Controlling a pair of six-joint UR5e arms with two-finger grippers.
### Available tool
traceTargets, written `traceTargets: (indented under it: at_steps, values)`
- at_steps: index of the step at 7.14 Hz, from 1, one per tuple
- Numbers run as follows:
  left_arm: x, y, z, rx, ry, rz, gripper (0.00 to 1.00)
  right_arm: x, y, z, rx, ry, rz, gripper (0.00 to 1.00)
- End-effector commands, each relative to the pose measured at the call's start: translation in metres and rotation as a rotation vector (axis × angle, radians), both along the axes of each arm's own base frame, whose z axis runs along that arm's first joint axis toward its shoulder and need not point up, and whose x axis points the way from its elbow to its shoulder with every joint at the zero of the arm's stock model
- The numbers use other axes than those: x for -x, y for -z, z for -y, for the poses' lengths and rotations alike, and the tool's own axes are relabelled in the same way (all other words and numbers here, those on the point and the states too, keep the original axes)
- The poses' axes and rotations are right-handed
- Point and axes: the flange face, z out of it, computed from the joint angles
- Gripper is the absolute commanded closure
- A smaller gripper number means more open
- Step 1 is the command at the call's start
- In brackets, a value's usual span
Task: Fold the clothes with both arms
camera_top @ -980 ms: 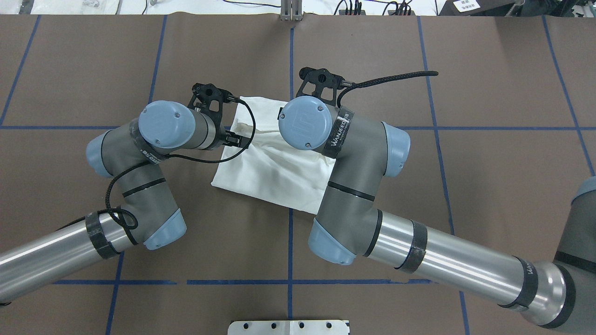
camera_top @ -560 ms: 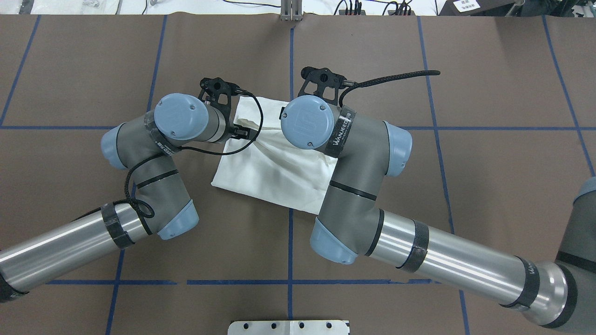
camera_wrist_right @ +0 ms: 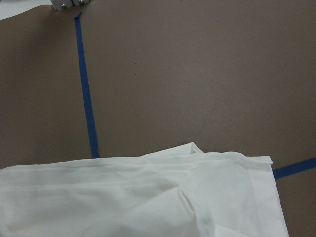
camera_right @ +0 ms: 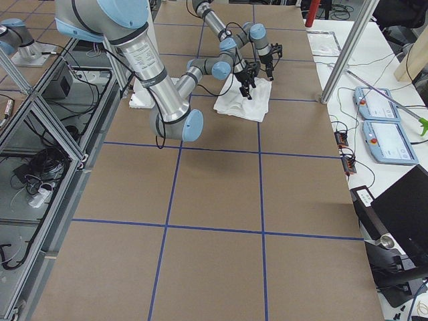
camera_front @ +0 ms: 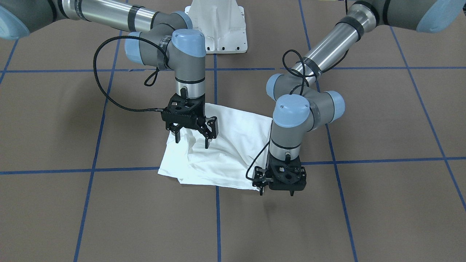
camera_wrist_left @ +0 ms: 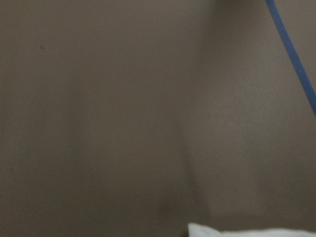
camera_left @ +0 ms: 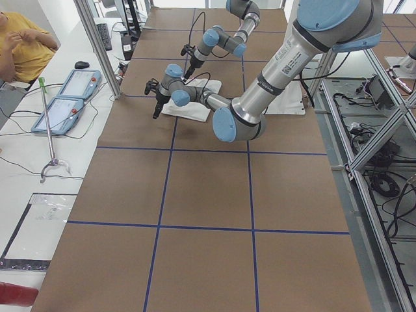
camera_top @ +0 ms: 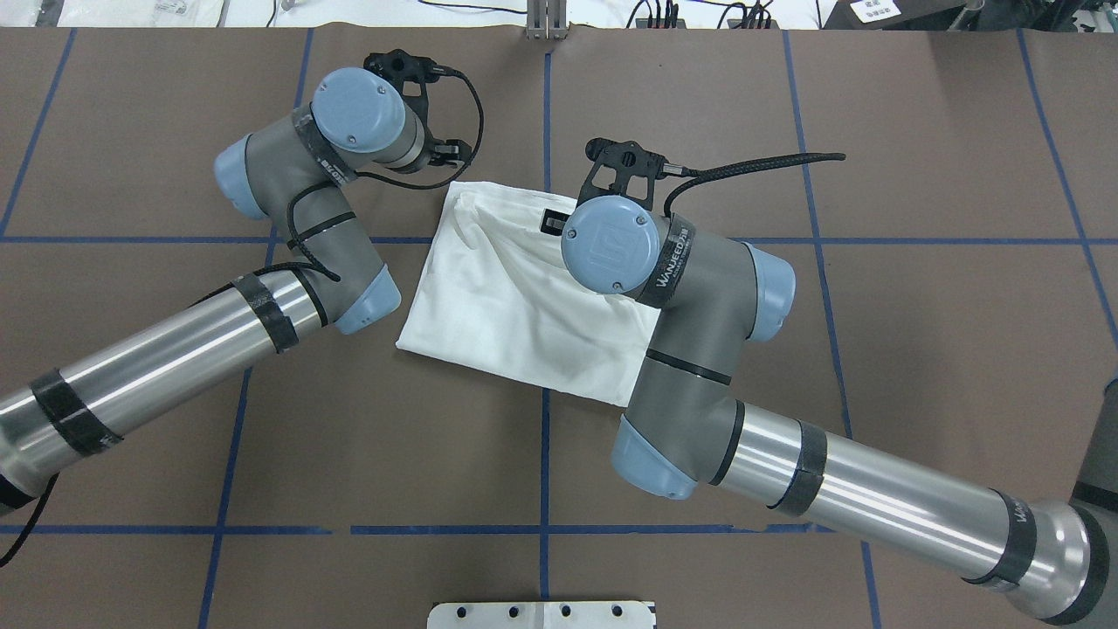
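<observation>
The white T-shirt (camera_front: 225,153) lies folded into a rough rectangle on the brown table, with some wrinkles; it also shows in the overhead view (camera_top: 507,297). A small dark part of my right gripper shows near its far edge. My right gripper (camera_front: 192,142) is open and empty, hovering just above the shirt's wrinkled part. My left gripper (camera_front: 276,193) is open and empty, just off the shirt's far corner above bare table. In the overhead view both grippers partly show beyond their wrists. The right wrist view shows the shirt's edge (camera_wrist_right: 148,197). The left wrist view shows only one white corner (camera_wrist_left: 237,231).
The white pedestal (camera_front: 218,22) stands at the robot's side of the table. Blue tape lines (camera_top: 546,454) cross the brown table cover. Two teach pendants (camera_left: 71,97) and a seated person in yellow (camera_left: 26,45) are beyond the far edge.
My left arm has swung away from over the shirt's left part to beyond its far edge. My right arm has shifted slightly right. The shirt lies flatter now.
</observation>
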Motion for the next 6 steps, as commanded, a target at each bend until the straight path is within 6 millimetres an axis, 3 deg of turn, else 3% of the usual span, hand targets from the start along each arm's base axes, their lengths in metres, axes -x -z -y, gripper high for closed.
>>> traceTargets:
  at_steps: [1,2,3,4,6]
  values:
    - [0.051,0.013,0.031,-0.066,-0.028,-0.011,0.00,0.004,0.006,0.001,0.008,-0.012,0.012,0.00]
    - [0.075,0.001,0.026,-0.099,-0.144,-0.037,0.00,0.010,-0.001,0.004,0.056,-0.056,0.018,0.03]
    - [0.098,-0.029,0.019,-0.157,-0.168,-0.049,0.00,0.028,-0.008,0.015,0.102,-0.090,0.003,0.12]
    - [0.109,-0.054,0.014,-0.180,-0.164,-0.059,0.00,0.045,-0.009,0.025,0.120,-0.100,-0.021,0.15]
    - [0.110,-0.061,0.011,-0.180,-0.164,-0.059,0.00,0.051,0.014,0.029,0.179,-0.150,-0.042,0.23]
